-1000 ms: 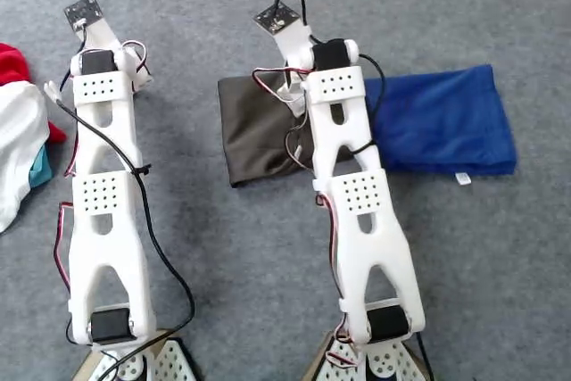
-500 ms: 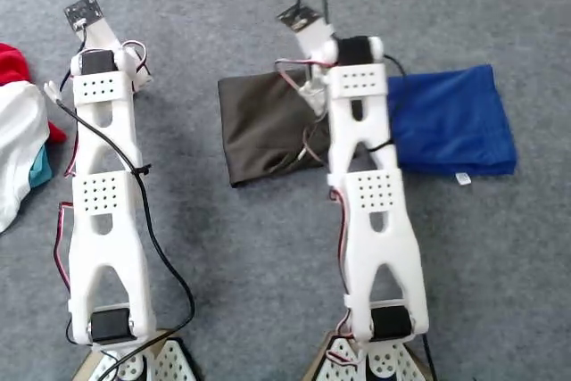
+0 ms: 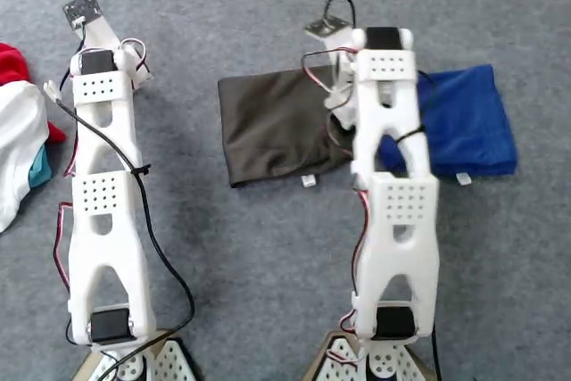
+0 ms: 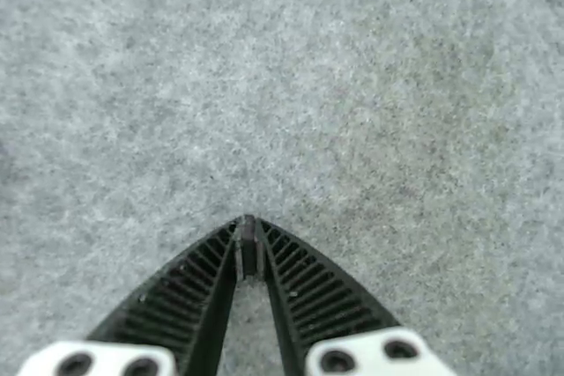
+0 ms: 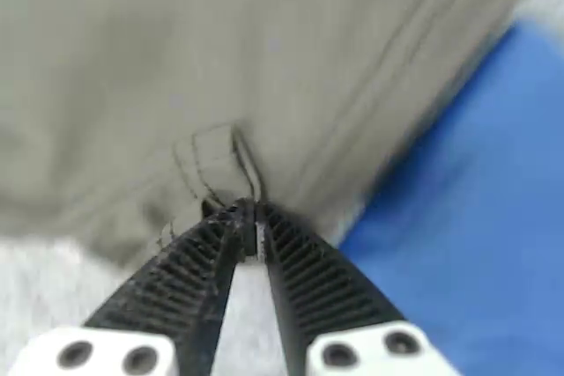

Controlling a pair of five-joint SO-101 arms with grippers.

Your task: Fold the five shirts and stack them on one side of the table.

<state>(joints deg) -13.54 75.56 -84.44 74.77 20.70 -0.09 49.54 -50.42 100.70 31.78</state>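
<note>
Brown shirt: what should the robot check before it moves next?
1. Right gripper shut: ok.
2. Gripping the brown shirt: cannot tell.
3. Brown shirt folded: ok.
4. Blue shirt folded: ok.
5. Both stacked: not ok, they lie side by side.
6. Left gripper out of the way, shut over bare table: ok.

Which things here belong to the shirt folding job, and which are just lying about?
Job:
folded brown cloth shirt
folded blue cloth shirt
white cloth garment
red cloth garment
teal cloth garment

Lying about:
grey felt table cover
</note>
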